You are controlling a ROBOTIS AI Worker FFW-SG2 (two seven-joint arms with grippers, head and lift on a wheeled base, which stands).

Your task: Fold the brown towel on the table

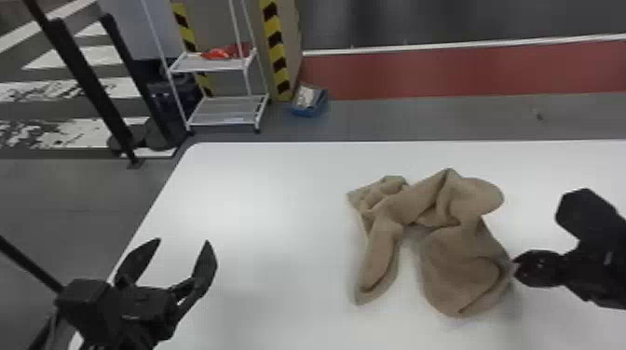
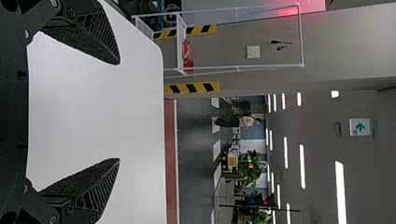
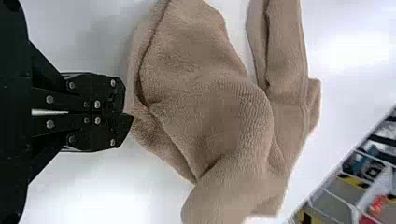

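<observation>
White table [image 1: 261,200]: bears one brown towel [image 1: 461,260], crumpled. Right gripper [image 3: 129,114]: clenched on the towel's edge. Left gripper [image 1: 183,241]: spread, empty, well left of the towel. Handling: probably light, soft, floppy; edges and corners likely offer the surest hold.

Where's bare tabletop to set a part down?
Biggest patch of white table: between the left gripper and the brown towel, back to the far edge. A thinner strip runs between towel and far edge. Crowded: towel's right side, with the right gripper at its edge.
</observation>
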